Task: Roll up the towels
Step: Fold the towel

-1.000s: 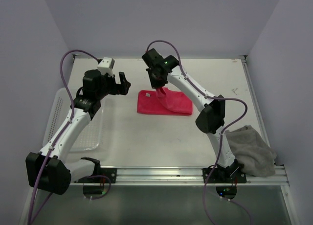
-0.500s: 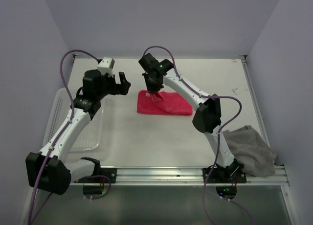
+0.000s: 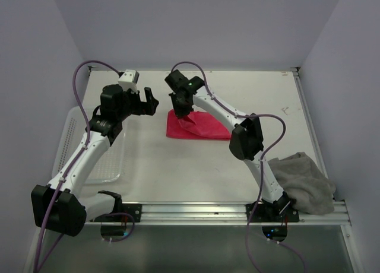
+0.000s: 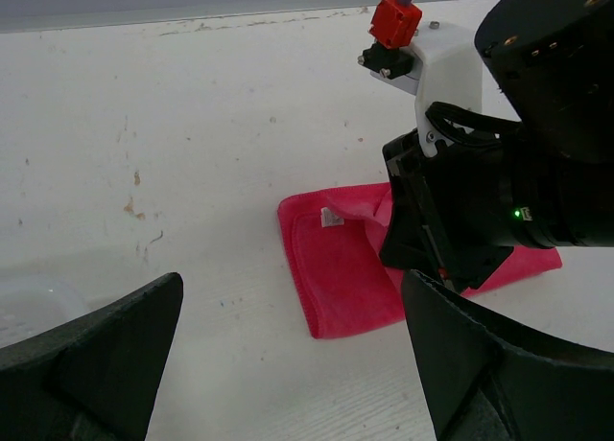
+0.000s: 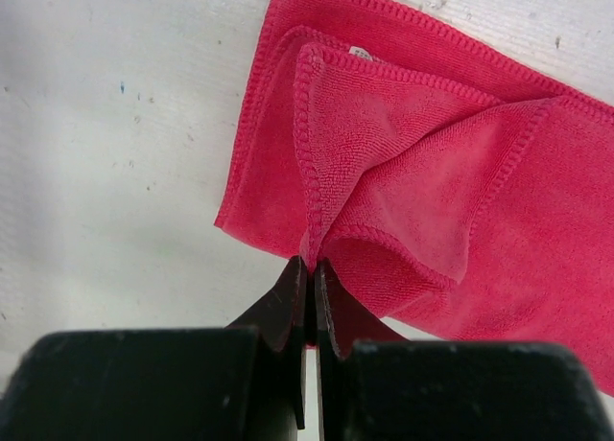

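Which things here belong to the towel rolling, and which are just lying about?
Job: pink-red towel, pinched between the right fingers.
Lying about: white perforated basket, on the left side; grey towel, crumpled near the right arm's base.

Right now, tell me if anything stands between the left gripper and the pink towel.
Nothing lies on the table between the open left gripper and the pink towel. The right gripper is shut on a raised fold of it.
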Robot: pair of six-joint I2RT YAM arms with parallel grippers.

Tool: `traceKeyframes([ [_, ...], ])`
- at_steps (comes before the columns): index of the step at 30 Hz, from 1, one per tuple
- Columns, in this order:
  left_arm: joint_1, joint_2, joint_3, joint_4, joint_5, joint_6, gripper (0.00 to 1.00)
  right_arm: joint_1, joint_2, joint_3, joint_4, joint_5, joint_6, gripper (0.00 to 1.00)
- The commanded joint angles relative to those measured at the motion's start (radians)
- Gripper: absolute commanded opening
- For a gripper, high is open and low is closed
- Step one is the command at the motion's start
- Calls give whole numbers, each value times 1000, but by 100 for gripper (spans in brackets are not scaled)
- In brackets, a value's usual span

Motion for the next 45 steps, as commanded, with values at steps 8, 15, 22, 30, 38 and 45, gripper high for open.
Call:
traceKeyframes([
  [8,-7,-30,-8,51,12,-15,100,13,18,-61,111,-95,47,6],
  [15,-7,-32,-8,50,6,-12,100,17,84,-63,206,-189,68,32],
  [22,-8,-33,-8,48,1,-10,100,16,60,-57,237,-211,71,47],
  [30,-8,-42,-12,51,-16,-9,100,-13,-24,-63,266,-248,107,49],
  [38,-10,-19,-14,48,-25,-21,100,-147,-316,-404,339,-248,110,45],
  [45,-73,99,54,43,-19,-36,94,-299,-592,-807,420,-200,73,10],
])
